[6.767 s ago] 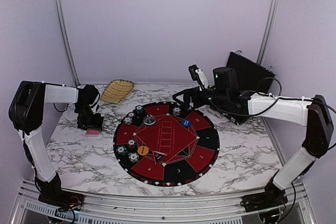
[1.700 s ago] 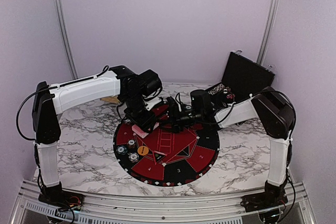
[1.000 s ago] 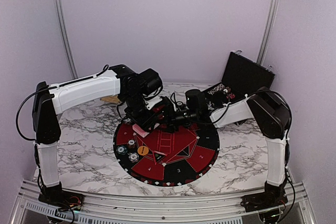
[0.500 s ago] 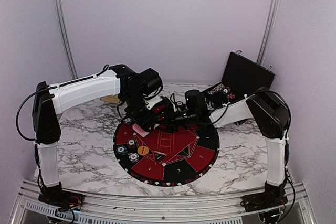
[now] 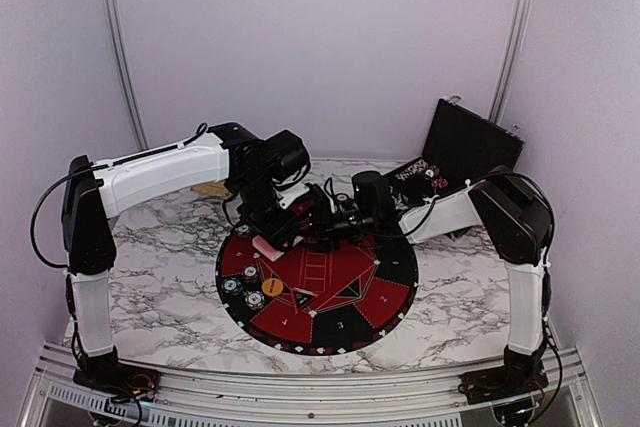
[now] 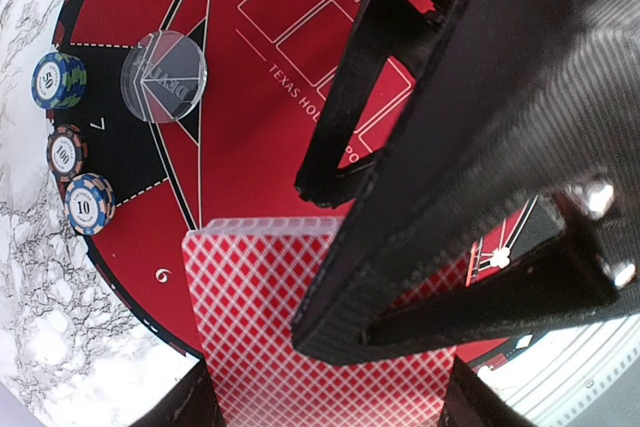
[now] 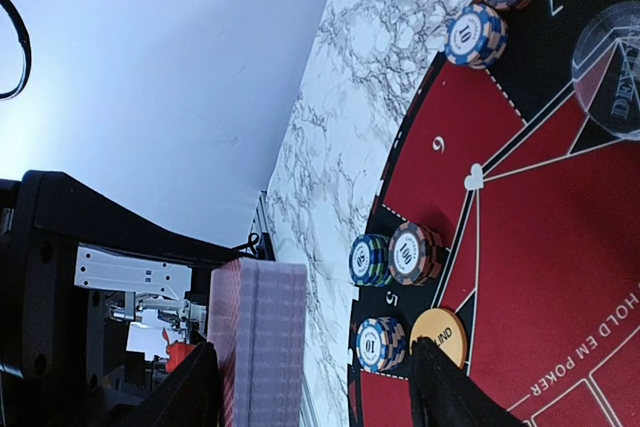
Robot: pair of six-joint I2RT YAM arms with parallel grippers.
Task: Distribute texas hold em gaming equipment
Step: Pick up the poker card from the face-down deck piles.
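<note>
We see the left gripper [image 6: 325, 402] clamped on the playing cards [image 6: 250, 297] above the mat [image 6: 262, 137]. The right gripper [image 7: 312, 387] is spread wide, just beside the cards.

Your left white plastic arm [image 5: 165, 172] and right white plastic arm [image 5: 455, 215] have fat black round joints [image 5: 88, 227] — thin black cables [image 5: 192, 133] loop off them. Up close, one black finger [image 6: 500, 127] ribbed with fine lines has two shiny silver screws [image 6: 598, 197].
</note>
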